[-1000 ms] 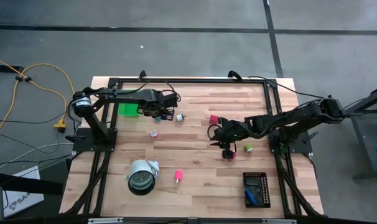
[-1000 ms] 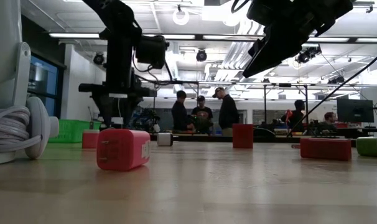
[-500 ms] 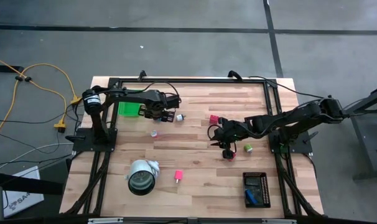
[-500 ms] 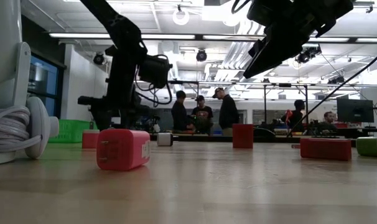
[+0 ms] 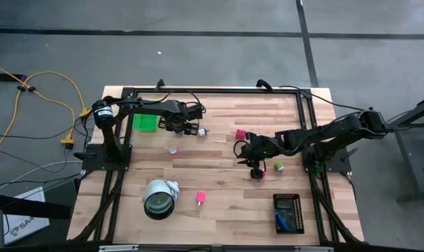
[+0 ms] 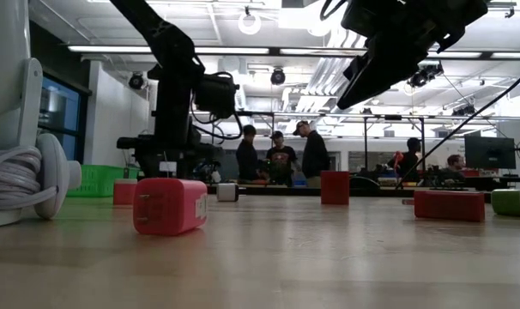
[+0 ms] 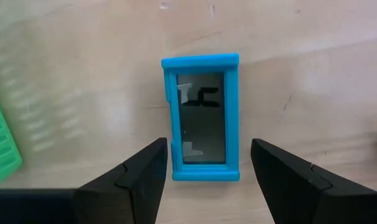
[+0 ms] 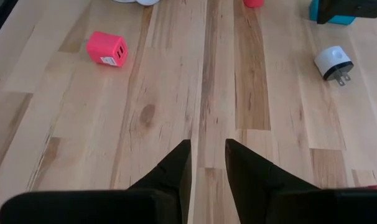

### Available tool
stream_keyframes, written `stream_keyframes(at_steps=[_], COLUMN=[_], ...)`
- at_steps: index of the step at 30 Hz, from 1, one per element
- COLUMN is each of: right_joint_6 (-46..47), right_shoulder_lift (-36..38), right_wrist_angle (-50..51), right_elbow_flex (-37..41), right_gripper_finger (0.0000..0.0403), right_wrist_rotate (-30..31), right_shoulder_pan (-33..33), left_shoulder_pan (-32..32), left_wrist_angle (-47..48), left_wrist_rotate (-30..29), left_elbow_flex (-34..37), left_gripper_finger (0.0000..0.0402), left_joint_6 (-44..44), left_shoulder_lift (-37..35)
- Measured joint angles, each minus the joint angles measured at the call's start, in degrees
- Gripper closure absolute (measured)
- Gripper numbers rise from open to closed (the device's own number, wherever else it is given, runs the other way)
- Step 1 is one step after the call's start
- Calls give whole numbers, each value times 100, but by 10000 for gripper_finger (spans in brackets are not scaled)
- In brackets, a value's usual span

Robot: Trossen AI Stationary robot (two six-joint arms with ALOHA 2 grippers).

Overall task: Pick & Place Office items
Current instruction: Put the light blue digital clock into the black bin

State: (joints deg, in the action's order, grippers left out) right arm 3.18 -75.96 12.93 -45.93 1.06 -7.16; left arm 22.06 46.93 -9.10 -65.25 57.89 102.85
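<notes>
Over the last second the left arm has lowered near the green tray [image 5: 145, 122] and now poses its left end effector [image 7: 204, 163] directly over the blue-framed item [image 7: 201, 117] lying flat on the desk [image 5: 219, 175] beside that tray. Its fingers stand released, straddling the item without touching it, so a pick looks imminent. The right end effector [image 8: 207, 163] has not moved, fingers nearly clenched and empty, above bare wood near the green cube [image 5: 278, 166].

blue-framed item [image 7: 201, 118] grey face | pink block [image 8: 106, 48] | white plug [image 8: 333, 63] | green tray [image 5: 145, 122]
</notes>
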Motion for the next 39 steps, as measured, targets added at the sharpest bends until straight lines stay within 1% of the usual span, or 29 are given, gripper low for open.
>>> stream_keyframes(at_steps=[6,23,39], right_joint_6=[0,4,26], right_shoulder_lift=[0,0,0], right_wrist_angle=[9,20,20], right_elbow_flex=[0,0,0], right_gripper_finger=[318,318,318], right_wrist_rotate=[1,0,0], right_shoulder_pan=[-1,0,-2], left_shoulder_pan=[-4,-4,-4], left_wrist_angle=[2,88,107], left_wrist_rotate=[4,4,6], left_elbow_flex=[0,0,0], left_gripper_finger=[181,241,245], left_joint_6=[-1,-2,-109], left_shoulder_lift=[0,-3,-4])
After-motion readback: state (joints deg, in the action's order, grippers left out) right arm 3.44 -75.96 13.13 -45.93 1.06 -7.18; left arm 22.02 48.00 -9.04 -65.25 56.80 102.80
